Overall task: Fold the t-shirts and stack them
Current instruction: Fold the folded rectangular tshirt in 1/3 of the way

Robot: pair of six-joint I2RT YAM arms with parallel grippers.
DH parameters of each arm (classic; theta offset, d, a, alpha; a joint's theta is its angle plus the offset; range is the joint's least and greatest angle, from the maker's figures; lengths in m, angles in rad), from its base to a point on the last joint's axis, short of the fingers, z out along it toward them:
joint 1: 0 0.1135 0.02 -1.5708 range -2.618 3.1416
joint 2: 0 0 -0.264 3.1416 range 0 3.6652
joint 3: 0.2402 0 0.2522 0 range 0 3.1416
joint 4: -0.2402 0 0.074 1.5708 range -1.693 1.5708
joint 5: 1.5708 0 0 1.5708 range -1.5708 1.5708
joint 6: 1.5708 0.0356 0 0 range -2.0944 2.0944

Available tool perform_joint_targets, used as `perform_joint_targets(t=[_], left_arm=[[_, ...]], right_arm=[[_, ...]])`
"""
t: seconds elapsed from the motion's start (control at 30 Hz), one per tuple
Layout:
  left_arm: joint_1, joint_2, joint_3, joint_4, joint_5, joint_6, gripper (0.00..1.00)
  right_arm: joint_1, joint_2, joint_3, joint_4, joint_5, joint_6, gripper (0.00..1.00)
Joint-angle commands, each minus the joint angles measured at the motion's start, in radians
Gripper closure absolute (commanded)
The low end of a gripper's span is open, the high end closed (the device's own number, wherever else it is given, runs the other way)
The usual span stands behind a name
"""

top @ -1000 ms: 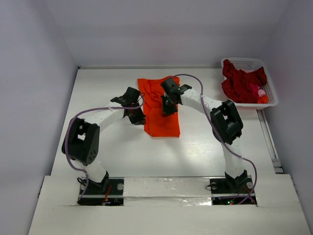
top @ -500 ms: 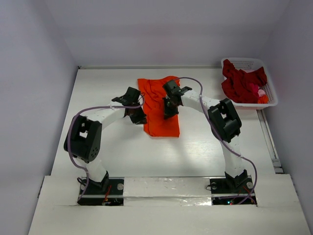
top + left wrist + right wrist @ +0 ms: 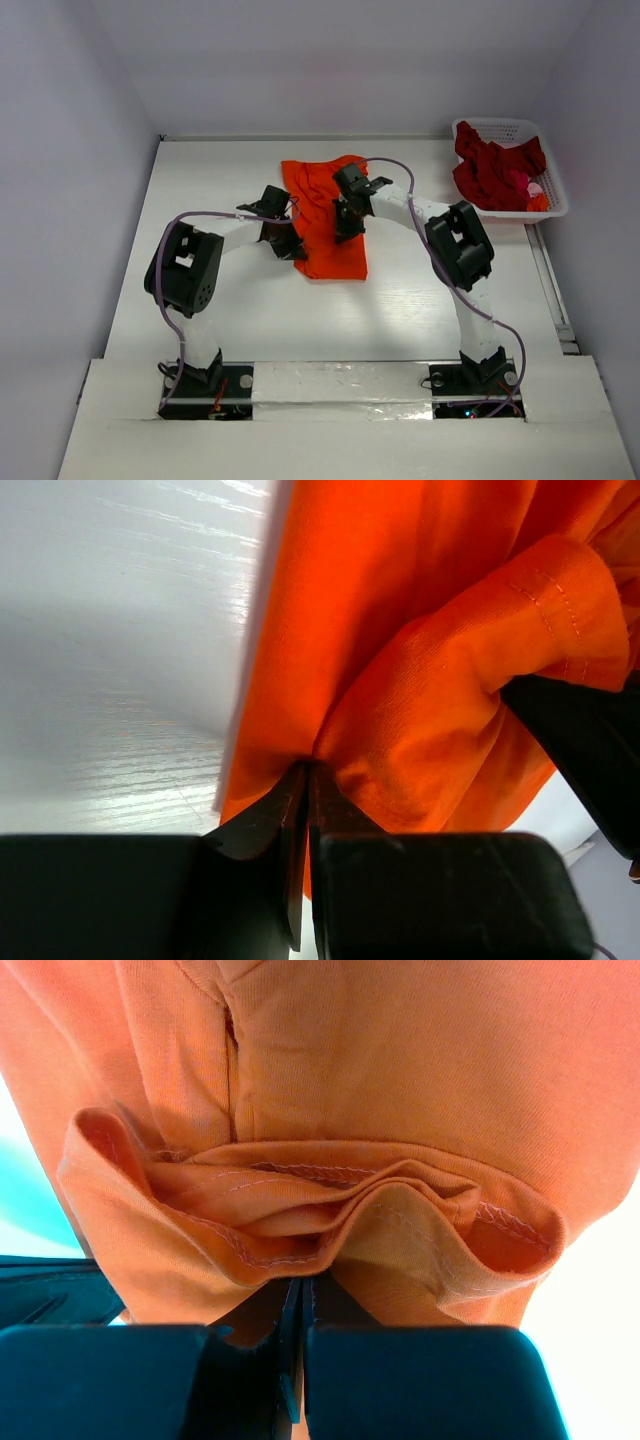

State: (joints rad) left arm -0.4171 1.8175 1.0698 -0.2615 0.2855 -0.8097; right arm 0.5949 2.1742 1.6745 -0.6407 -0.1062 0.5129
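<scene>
Top external view: a bright orange cloth t-shirt (image 3: 318, 210) lies on the white surface (image 3: 420, 310), its long axis running away from the arms. The left pincer (image 3: 297, 250) clenches its left edge, and the right pincer (image 3: 345, 232) clenches a bunched hem on its right side.

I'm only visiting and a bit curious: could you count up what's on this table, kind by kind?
robot arms: 2 (left arm, right arm)
orange t-shirt: 1
white basket: 1
dark red cloth heap: 1, in the basket; its separate shirts cannot be told apart
total: 5
</scene>
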Motion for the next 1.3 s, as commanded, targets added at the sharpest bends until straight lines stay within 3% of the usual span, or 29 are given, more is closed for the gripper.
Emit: perform_joint_targets(t=[0.0, 0.43, 0.6, 0.8, 0.97, 1.27], left_arm=[[0.005, -0.004, -0.025, 0.016, 0.027, -0.002, 0.98], [0.005, 0.039, -0.042, -0.105, 0.023, 0.121, 1.0], [0.005, 0.011, -0.091, -0.021, 0.046, 0.054, 1.0], [0.034, 0.017, -0.149, 0.145, 0.174, -0.037, 1.0], [0.034, 0.002, -0.156, 0.192, 0.245, -0.063, 1.0], [0.034, -0.043, -0.076, -0.103, 0.132, 0.095, 1.0]], right_arm=[[0.008, 0.013, -0.019, -0.014, 0.01, -0.005, 1.0], [0.008, 0.029, -0.013, -0.005, -0.006, 0.007, 1.0], [0.008, 0.025, -0.01, -0.007, -0.006, 0.007, 1.0], [0.008, 0.019, -0.019, -0.005, -0.003, 0.003, 1.0], [0.008, 0.016, -0.025, -0.004, -0.003, 0.004, 1.0], [0.008, 0.019, -0.018, -0.004, -0.003, 0.007, 1.0]])
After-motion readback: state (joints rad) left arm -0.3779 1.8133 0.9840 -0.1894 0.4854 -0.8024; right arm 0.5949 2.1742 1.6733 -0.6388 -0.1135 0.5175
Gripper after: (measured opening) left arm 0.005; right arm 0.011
